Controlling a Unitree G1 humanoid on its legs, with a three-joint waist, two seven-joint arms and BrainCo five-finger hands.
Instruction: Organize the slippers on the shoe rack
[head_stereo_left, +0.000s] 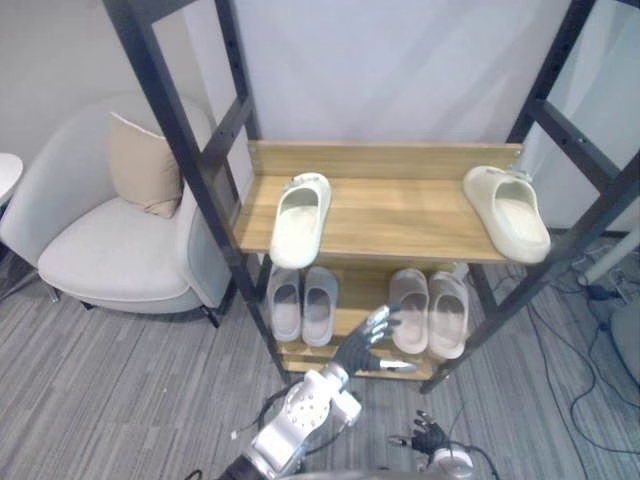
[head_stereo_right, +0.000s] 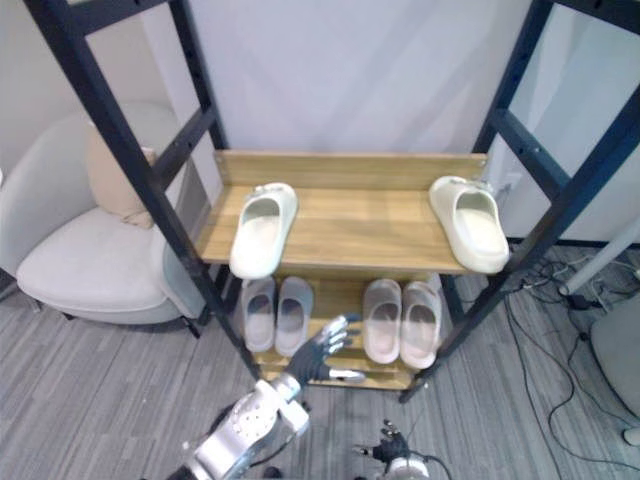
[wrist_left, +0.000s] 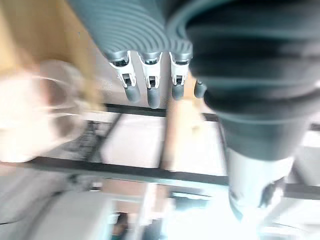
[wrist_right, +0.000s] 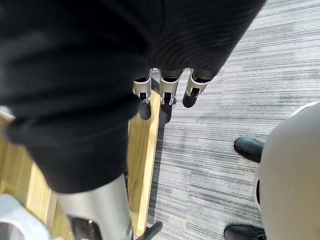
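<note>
Field notes, head camera looking down.

- Rack (head_stereo_left: 400, 215): black frame with three wooden shelves. It sits in the centre of view and runs up to 12 o'clock.
- Armchair (head_stereo_left: 100, 255): pale grey, at 9 o'clock, just beside the rack's left posts. A beige cushion (head_stereo_left: 143, 165) leans in its back corner.
- Carpet (head_stereo_left: 120, 390): grey and striped, across the lower view. Loose cables (head_stereo_left: 590, 300) lie on it at 4 o'clock, past the rack's right post.
- Cream slippers: both on the top shelf, well apart.
  - One (head_stereo_left: 300, 220) lies at the left end, lengthwise front to back. Its near end hangs just over the front edge.
  - The other (head_stereo_left: 508, 212) lies at the right end, at 3 o'clock. It is skewed, and its near end is by the right post.
- Grey pair (head_stereo_left: 301, 303): on the middle shelf, left half, side by side and touching.
- Pink pair (head_stereo_left: 429, 311): on the middle shelf, right half, also side by side.
- Left hand (head_stereo_left: 362, 343): at 6 o'clock, in front of the middle shelf, over the gap between the two pairs. Its fingers (wrist_left: 150, 85) are straight and fanned wide. It holds nothing, and I can't tell whether the tips touch the pink pair.
- Right hand (head_stereo_left: 428, 436): low, at 6 o'clock near the bottom edge, over the carpet. In its wrist view the fingers (wrist_right: 165, 100) hang relaxed with nothing in them, beside a wooden shelf edge.
</note>
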